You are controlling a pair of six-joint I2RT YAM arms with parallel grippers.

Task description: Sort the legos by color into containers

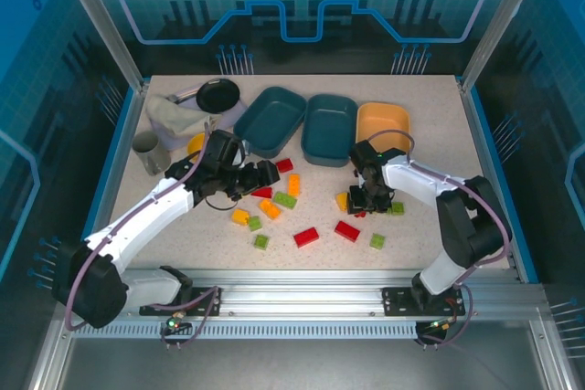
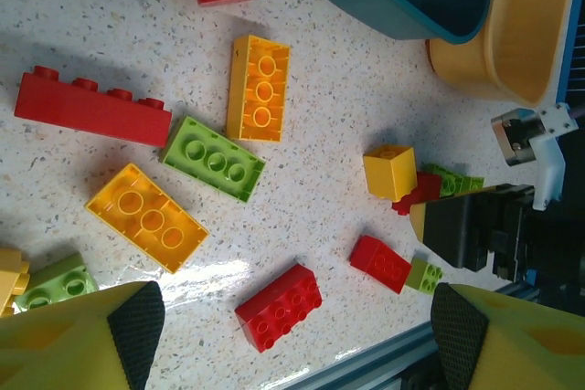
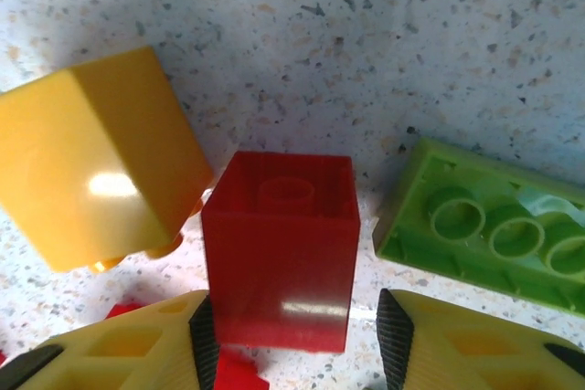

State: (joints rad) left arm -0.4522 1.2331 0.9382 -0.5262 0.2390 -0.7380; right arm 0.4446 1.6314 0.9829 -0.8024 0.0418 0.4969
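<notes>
Red, orange-yellow and light green legos lie scattered on the speckled table [image 1: 430, 235]. My right gripper [image 1: 370, 203] is low over a small cluster and open around a square red lego [image 3: 279, 253]; its left pad touches the brick and its right pad stands slightly off. A yellow lego [image 3: 96, 157] and a green oblong lego [image 3: 489, 226] flank it. My left gripper [image 1: 260, 175] hangs wide open above the table, with a red oblong lego [image 2: 279, 308] below its jaws and nothing held. Two teal containers [image 1: 270, 121] [image 1: 329, 128] and a pale orange one [image 1: 382, 125] stand behind.
At the back left are a black round pan [image 1: 218, 95], a white cloth [image 1: 174, 116], a grey cup [image 1: 146, 152] and a small yellow bowl [image 1: 196, 143]. A metal rail [image 1: 302, 285] borders the near edge. Blue walls enclose the table.
</notes>
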